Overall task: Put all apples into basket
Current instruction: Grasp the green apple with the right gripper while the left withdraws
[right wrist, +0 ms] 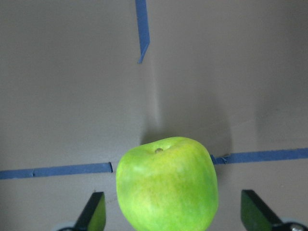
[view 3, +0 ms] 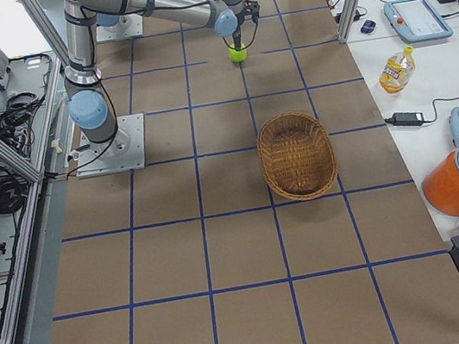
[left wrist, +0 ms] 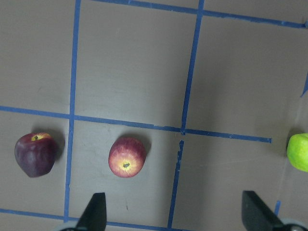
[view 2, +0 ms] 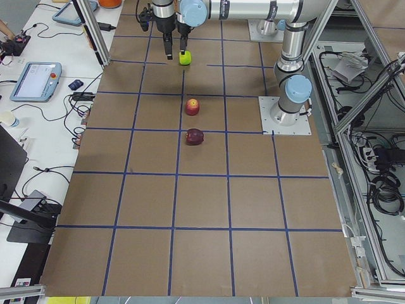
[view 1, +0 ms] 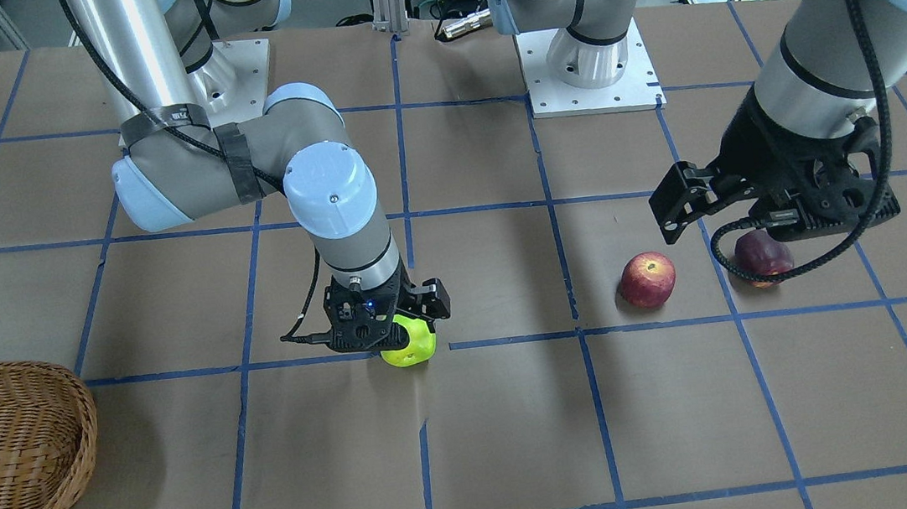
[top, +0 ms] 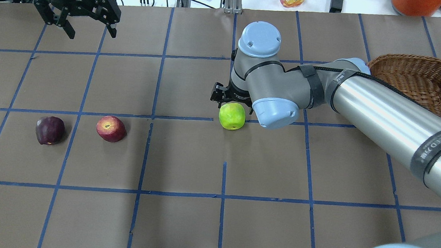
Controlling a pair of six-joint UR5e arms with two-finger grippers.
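Your right gripper (right wrist: 175,214) has fingers apart, either side of the green apple (right wrist: 166,185) on the table (view 1: 523,433), well apart from the basket (top: 427,82). Lower past its widest part, keep it centred, and close gently; it may roll.

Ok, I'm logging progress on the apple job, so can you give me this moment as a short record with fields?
basket: empty
green apple: on table, not clamped
right tool: open, low, fingers either side of green apple
red apple: on table, free
maroon apple: on table beside red apple, not touching it
left tool: open, raised, holding nothing
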